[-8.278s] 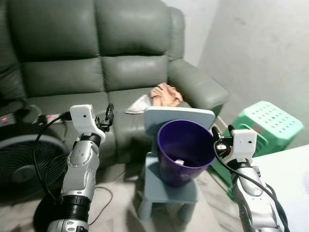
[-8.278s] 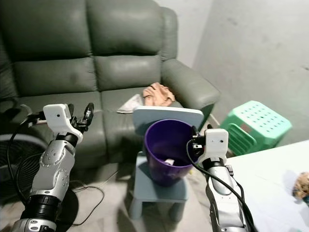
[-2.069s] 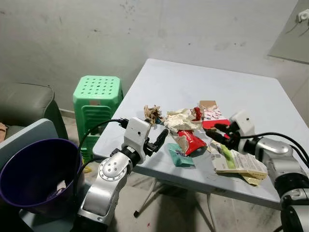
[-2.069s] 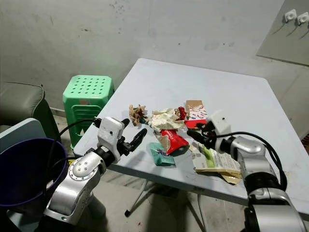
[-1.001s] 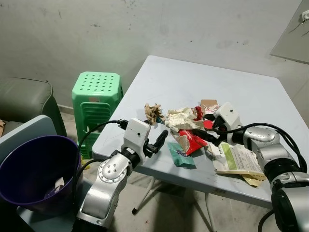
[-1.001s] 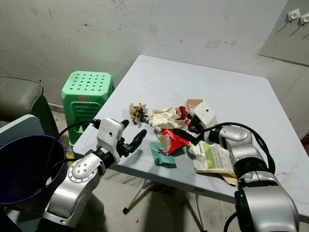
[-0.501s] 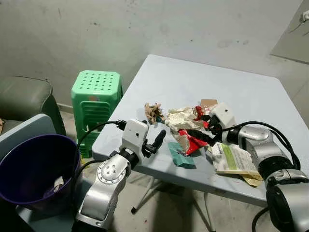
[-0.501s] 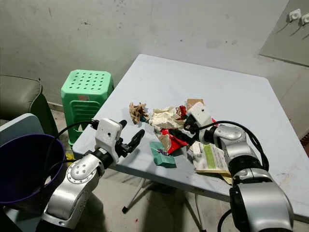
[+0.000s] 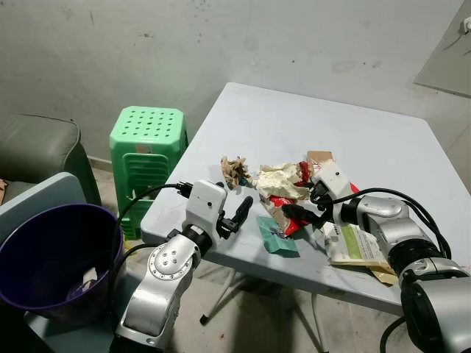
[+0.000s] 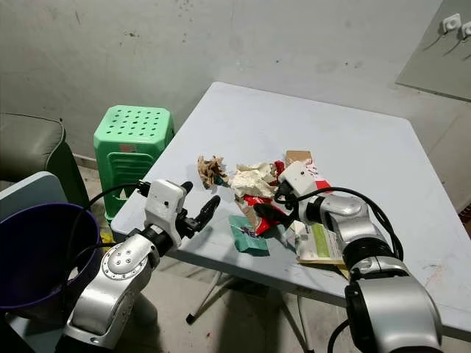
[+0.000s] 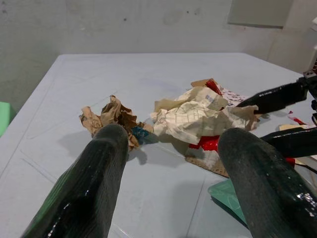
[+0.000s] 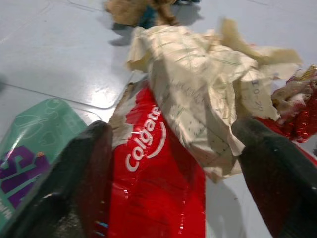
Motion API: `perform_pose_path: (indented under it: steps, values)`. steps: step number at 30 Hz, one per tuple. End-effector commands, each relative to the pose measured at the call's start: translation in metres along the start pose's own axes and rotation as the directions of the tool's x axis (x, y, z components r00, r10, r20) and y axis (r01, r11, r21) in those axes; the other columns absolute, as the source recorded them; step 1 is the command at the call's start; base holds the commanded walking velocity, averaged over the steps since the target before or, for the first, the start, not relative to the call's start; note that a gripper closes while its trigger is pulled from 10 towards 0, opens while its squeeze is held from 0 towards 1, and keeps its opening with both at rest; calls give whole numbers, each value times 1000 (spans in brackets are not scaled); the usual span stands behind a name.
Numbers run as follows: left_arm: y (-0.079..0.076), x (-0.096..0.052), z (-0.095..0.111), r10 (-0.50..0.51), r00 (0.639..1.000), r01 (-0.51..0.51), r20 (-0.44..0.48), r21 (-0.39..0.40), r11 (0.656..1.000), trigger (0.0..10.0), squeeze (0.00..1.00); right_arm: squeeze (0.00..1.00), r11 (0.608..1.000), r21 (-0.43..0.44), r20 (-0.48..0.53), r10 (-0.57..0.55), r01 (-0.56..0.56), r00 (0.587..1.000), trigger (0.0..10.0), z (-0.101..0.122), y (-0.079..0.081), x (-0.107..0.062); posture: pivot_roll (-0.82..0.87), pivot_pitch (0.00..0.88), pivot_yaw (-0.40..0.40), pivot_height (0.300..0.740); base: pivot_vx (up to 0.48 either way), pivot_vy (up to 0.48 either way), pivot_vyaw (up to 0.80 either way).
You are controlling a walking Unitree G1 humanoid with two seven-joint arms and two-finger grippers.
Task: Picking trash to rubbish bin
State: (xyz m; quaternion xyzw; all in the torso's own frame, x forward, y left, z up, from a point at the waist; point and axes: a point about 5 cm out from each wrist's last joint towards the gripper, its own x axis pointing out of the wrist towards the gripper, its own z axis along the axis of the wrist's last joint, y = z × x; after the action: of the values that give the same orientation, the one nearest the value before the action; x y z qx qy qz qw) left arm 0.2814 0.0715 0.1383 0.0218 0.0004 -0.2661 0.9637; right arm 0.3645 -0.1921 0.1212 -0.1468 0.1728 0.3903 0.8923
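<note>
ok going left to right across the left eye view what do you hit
purple bin → green stool → left gripper → green wrapper → right gripper → green and white packet

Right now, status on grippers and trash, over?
Right gripper open, straddling red Colgate wrapper. Left gripper open, idle at table edge. Crumpled cream paper overlaps wrapper.

The red Colgate wrapper (image 12: 158, 163) is glossy printed plastic, and the crumpled sheet (image 12: 208, 94) lying over it is matt, creased cream paper beside a shiny green plastic wrapper (image 12: 29, 144). The table (image 9: 294, 125) has a smooth pale top with a dull sheen, while the green stool (image 9: 147, 140) is moulded perforated plastic. The right gripper (image 12: 173, 163) has smooth glossy black fingers (image 12: 89, 163), and both arms are brushed silver metal.
</note>
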Motion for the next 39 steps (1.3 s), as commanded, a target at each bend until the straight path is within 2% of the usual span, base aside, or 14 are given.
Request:
perform_pose_path:
  steps: [1, 5, 23, 39]
  values:
    - [-3, 1, 5, -7, 1000, 7, 13, 6, 1000, 10000, 0, 0, 1000, 15, -10, -5, 5, 1000, 0, -1, -6, -7, 35, 33, -131, 740, 0, 0, 0]
    - [-2, 2, 5, -2, 1000, 2, 14, 5, 1000, 10000, 0, 0, 1000, -2, -13, -7, 7, 1000, 0, -2, -6, -9, 33, 33, -131, 740, 0, 0, 0]
    - [-2, 5, 7, 2, 1000, -2, 21, 4, 1000, 10000, 0, 0, 999, 33, 23, 9, -10, 1000, 0, -2, -9, -15, 21, 32, -123, 740, 0, 0, 0]
    - [-1, 5, 8, 9, 1000, -9, 22, 4, 1000, 10000, 0, 0, 1000, 28, 2, 11, -11, 1000, 0, -5, -8, -14, 25, 35, -125, 740, 0, 0, 0]
